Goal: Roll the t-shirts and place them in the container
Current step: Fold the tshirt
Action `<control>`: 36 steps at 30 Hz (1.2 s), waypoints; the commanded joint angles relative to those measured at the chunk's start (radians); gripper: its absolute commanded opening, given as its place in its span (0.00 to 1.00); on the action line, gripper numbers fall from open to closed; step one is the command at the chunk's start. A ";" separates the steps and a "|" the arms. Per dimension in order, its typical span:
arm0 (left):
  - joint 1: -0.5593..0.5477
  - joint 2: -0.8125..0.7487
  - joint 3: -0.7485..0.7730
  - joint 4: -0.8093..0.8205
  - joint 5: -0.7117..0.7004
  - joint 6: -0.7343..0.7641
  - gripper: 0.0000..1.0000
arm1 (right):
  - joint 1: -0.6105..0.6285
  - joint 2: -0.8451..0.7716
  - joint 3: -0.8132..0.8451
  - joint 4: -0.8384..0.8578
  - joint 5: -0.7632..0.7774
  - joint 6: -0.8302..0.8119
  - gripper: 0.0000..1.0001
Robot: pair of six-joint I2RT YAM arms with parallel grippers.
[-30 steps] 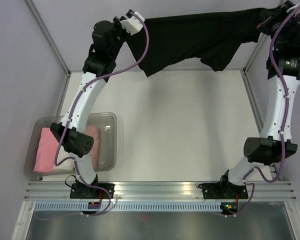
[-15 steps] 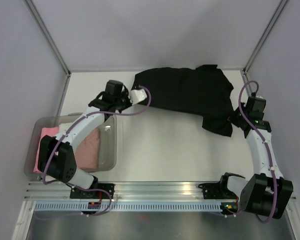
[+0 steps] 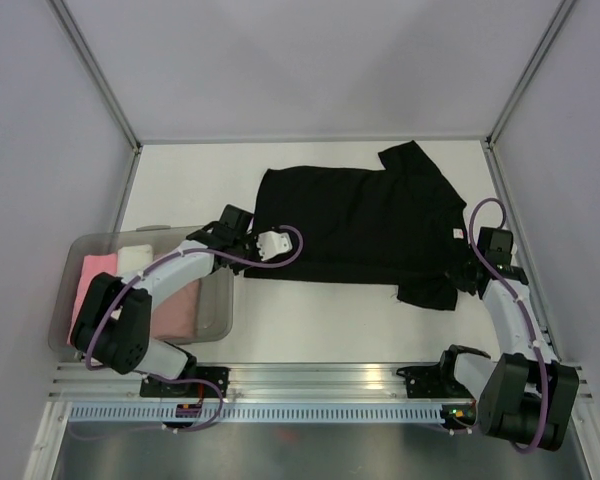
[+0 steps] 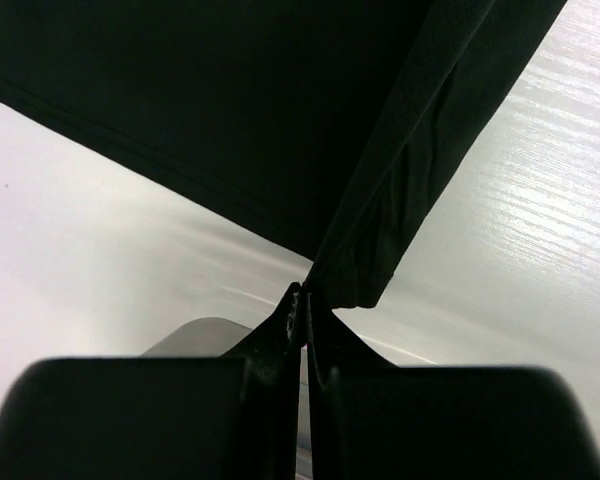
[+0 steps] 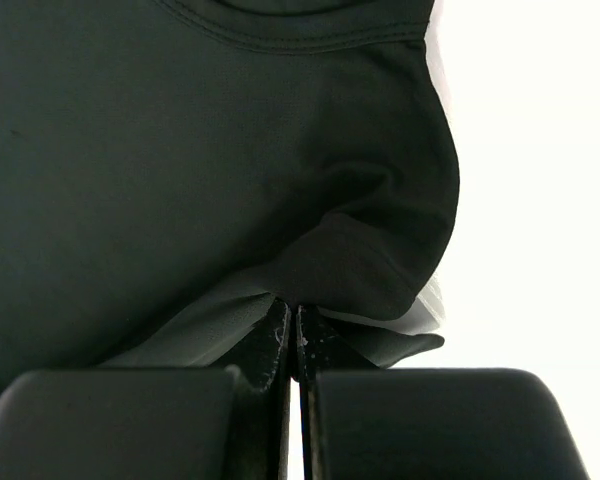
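Observation:
A black t-shirt lies spread flat on the white table, with a small pale neck label at its right side. My left gripper is shut on the shirt's near left hem corner; the left wrist view shows the black cloth pinched at the fingertips. My right gripper is shut on the shirt near the collar and right sleeve; the right wrist view shows the cloth bunched at the fingertips. Pink, white and peach shirts lie in the tub.
A clear plastic tub sits at the table's left, near my left arm's base. Grey walls with metal frame posts enclose the table. An aluminium rail runs along the near edge.
Both arms have come down and back toward the near edge, pulling the black shirt from held up at the far wall to lying spread flat on the table.

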 commanded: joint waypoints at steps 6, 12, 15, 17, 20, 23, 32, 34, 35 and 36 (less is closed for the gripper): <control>0.000 0.043 0.134 -0.010 0.031 -0.055 0.02 | 0.002 0.070 0.100 0.083 -0.005 -0.019 0.00; 0.014 0.170 0.270 -0.017 -0.012 -0.038 0.02 | 0.005 0.273 0.262 0.134 -0.047 -0.083 0.00; 0.022 0.196 0.283 -0.016 -0.010 -0.032 0.02 | 0.010 0.351 0.313 0.146 -0.054 -0.100 0.00; 0.026 0.210 0.286 -0.011 -0.015 -0.029 0.02 | 0.010 0.388 0.339 0.158 -0.048 -0.106 0.00; 0.034 0.241 0.301 0.004 -0.021 -0.033 0.02 | 0.012 0.432 0.374 0.175 -0.052 -0.113 0.00; 0.034 0.274 0.327 0.010 -0.029 -0.041 0.02 | 0.021 0.483 0.411 0.189 -0.060 -0.128 0.00; 0.040 0.327 0.350 0.027 -0.036 -0.044 0.02 | 0.038 0.614 0.488 0.188 -0.025 -0.177 0.06; 0.043 0.333 0.352 0.030 -0.039 -0.046 0.02 | 0.041 0.627 0.496 0.189 0.001 -0.189 0.09; 0.043 0.339 0.353 0.032 -0.039 -0.046 0.02 | 0.041 0.632 0.505 0.186 0.011 -0.192 0.15; 0.042 0.342 0.353 0.035 -0.041 -0.044 0.02 | 0.041 0.644 0.511 0.185 0.017 -0.201 0.20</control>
